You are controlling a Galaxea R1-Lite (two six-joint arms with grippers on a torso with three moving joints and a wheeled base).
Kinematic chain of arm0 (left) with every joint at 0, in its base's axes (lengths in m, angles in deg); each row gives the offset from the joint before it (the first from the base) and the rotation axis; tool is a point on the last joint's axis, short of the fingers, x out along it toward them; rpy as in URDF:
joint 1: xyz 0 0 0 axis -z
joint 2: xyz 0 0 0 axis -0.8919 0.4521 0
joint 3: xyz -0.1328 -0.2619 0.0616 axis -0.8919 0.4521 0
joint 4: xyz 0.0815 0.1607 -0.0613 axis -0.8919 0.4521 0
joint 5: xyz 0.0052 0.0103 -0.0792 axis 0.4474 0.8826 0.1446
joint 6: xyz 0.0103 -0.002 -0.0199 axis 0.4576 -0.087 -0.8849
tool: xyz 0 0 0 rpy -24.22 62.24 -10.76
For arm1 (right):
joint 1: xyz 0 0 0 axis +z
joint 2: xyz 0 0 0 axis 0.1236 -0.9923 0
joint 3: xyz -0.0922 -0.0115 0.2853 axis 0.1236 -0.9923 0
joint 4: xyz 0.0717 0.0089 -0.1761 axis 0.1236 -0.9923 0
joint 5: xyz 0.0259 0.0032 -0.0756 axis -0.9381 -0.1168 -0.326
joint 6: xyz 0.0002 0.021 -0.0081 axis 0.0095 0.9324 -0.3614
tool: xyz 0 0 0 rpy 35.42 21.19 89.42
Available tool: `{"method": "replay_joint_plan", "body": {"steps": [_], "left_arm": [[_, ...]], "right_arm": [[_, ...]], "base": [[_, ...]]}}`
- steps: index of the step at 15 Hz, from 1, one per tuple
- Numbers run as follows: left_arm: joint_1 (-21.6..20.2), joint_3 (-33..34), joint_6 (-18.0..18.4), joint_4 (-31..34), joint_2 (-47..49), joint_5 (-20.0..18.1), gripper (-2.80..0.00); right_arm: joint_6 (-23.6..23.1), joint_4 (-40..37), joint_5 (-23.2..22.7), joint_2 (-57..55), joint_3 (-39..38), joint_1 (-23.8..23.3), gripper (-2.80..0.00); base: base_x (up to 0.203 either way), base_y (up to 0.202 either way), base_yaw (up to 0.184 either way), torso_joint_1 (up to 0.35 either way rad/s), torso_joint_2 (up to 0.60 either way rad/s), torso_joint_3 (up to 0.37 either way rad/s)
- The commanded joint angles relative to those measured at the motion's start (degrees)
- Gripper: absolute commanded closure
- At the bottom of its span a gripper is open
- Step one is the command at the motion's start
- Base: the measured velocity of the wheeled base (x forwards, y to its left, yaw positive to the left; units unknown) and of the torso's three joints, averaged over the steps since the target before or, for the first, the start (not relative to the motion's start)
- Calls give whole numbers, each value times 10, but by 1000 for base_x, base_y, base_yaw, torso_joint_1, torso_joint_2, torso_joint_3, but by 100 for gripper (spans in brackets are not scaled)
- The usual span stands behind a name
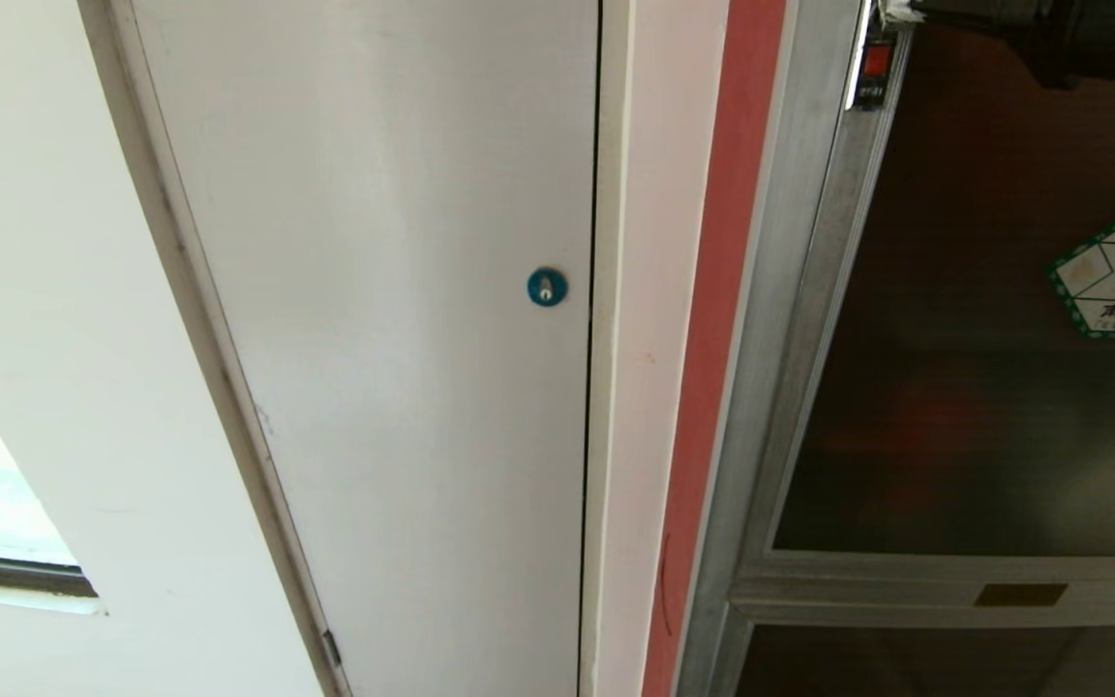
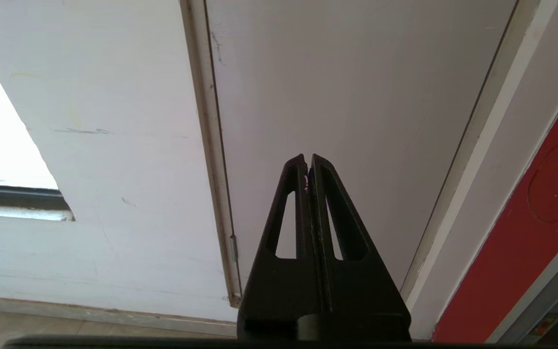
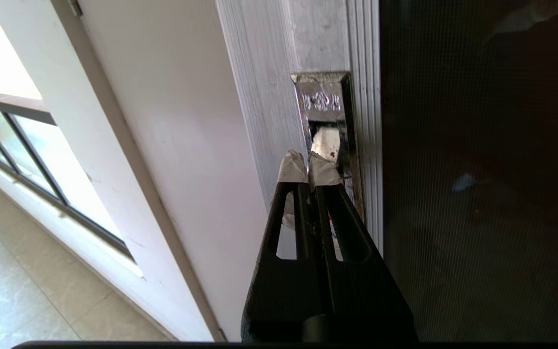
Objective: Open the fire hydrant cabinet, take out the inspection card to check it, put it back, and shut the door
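Silver metal framed the door (image 1: 964, 387) of the fire hydrant cabinet (image 1: 761, 387), and it looked shut. The right gripper (image 3: 310, 162) had its taped fingers pressed together, empty, right at the latch (image 3: 326, 121) on the frame. Opening seemed to be the step in hand. Next, the latch would need pressing or hooking. The left gripper (image 2: 307, 162) was closed too, facing the white door (image 2: 356, 97). No inspection card showed.
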Motion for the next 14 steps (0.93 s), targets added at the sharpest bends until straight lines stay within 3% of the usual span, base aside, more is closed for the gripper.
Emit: {"method": "replay_joint_plan", "body": {"steps": [1, 14], "left_arm": [[0, 0, 0, -1, 0, 0, 0], [0, 0, 0, 0, 0, 0, 0]], "right_arm": [[1, -3, -1, 0, -8, -1, 0], [-4, 25, 3, -30, -12, -18, 0]], "base": [[0, 0, 0, 0, 0, 0], [0, 0, 0, 0, 0, 0]]}}
